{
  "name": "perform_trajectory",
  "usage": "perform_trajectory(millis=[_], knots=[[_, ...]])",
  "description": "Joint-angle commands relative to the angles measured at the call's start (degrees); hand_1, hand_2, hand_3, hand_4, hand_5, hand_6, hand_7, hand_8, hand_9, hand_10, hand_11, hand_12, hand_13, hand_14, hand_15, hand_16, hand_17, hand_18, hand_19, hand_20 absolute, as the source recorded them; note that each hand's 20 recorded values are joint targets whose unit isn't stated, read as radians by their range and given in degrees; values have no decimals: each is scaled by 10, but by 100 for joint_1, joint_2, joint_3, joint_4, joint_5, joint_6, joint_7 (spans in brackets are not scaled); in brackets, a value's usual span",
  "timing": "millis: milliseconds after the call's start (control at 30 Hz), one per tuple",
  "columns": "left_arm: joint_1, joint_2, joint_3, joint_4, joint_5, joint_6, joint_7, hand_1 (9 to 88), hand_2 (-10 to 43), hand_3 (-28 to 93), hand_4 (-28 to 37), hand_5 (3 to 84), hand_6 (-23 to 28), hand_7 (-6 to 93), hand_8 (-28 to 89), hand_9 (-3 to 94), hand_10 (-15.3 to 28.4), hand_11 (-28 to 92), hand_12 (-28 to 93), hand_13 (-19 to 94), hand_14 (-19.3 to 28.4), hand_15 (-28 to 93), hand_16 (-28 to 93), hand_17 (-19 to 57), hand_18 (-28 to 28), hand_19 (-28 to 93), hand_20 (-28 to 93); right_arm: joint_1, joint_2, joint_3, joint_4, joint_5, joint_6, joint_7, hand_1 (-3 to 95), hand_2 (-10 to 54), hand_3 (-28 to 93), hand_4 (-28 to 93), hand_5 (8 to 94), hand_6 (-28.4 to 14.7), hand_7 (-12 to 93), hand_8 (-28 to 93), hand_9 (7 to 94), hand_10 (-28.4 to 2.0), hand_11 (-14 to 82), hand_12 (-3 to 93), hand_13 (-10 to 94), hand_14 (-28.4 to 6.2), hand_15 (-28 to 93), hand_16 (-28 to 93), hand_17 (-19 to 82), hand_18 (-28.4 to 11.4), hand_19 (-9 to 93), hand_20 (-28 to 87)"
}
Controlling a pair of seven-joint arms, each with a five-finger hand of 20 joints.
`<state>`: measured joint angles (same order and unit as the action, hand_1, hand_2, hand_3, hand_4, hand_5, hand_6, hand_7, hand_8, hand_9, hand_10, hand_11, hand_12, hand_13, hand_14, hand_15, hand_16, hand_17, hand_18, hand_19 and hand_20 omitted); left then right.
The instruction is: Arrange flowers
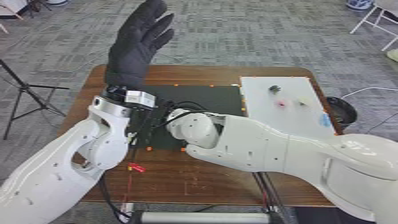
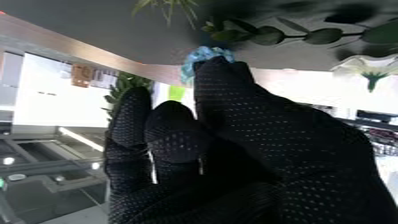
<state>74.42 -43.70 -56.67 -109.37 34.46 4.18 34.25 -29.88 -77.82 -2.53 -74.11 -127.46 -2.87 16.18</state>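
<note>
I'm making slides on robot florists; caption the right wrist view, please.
Gloved right hand close to a blue bloom, with a leafy green sprig and a white flower nearby.

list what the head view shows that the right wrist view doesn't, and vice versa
Head view: the raised left hand, a thin black tripod, a flat white board and a small red object.
Right wrist view: the right hand, a round-leaved green stem and an open white flower.
Both: black fabric gloves, and something light blue, in the wrist view a ruffled flower.
</note>
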Motion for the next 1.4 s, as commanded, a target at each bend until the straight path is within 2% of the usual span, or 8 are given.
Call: perform_trajectory(millis=[33, 367, 533, 733, 933, 1100, 1267, 1400], knots=[[44, 15, -65, -30, -4, 55, 0, 250, -61, 674, -270, 253, 15, 142, -65, 179, 93, 128, 213, 133, 128, 146, 93, -137, 186, 318, 123, 198, 279, -78, -254, -111, 0, -118, 514, -18, 930, -255, 452, 45, 223, -172, 484, -15, 156, 67, 657, -65, 915, 304, 193, -179, 932, 272], [194, 17, -181, -72, 0, 131, -61, 251, -59, 671, -267, 253, 15, 142, -65, 179, 93, 127, 213, 134, 127, 146, 93, -137, 186, 318, 123, 156, 616, 22, -634, -117, -181, -202, 496, -14, 932, -240, 491, 48, 228, -175, 518, -19, 155, 78, 671, -66, 922, 291, 208, -180, 906, 299], [205, -10, -182, -59, 5, 164, -86, 251, -60, 671, -268, 253, 15, 143, -65, 179, 92, 127, 213, 134, 127, 146, 93, -137, 186, 319, 123, 130, 638, -7, -620, 20, 380, -122, 468, -1, 932, -213, 502, 43, 238, -172, 530, -36, 159, 101, 669, -68, 922, 284, 226, -176, 840, 367], [160, -14, -148, -56, 9, 184, -62, 251, -60, 673, -269, 253, 15, 144, -66, 179, 93, 127, 213, 134, 128, 146, 93, -137, 186, 319, 124, 181, 539, -12, -693, 36, 968, 386, 446, -61, 932, -224, 372, -7, 210, -144, 401, -81, 151, 136, 596, -69, 898, 307, 213, -175, 765, 453], [-73, -48, 34, -1, -12, 197, 12, 251, -58, 671, -270, 254, 16, 144, -66, 179, 92, 127, 214, 134, 128, 149, 93, -138, 186, 320, 124, 273, 243, 4, -331, 128, 1170, 354, 434, -94, 932, -220, 237, 16, 201, -136, 288, -136, 107, 148, 530, -75, 888, 302, 194, -177, 753, 465], [-348, -105, 255, 92, -2, 190, 61, 251, -57, 671, -270, 253, 16, 144, -65, 179, 92, 126, 214, 133, 129, 152, 92, -141, 189, 322, 123, 241, -170, 226, 315, 39, 300, 93, 478, -94, 932, -188, 203, -27, 144, -120, 220, -29, 109, 106, 508, -89, 877, 315, 195, -171, 749, 441], [-468, -116, 346, 100, -3, 176, 98, 251, -57, 672, -270, 253, 16, 143, -65, 180, 93, 123, 215, 132, 129, 150, 91, -139, 187, 318, 120, 316, -430, 305, 776, 116, -304, 26, 487, -66, 932, -95, 166, -38, 130, -114, 179, -14, 129, 28, 503, -98, 896, 306, 163, -179, 920, 268], [-483, -108, 350, 110, -5, 149, 108, 250, -58, 673, -269, 254, 16, 143, -65, 181, 93, 125, 216, 133, 129, 148, 91, -139, 187, 318, 121, 355, -494, 369, 942, 95, -747, -82, 458, 2, 932, 0, 161, -30, 142, -121, 178, -5, 153, 6, 526, -108, 917, 307, 170, -195, 932, 302]])
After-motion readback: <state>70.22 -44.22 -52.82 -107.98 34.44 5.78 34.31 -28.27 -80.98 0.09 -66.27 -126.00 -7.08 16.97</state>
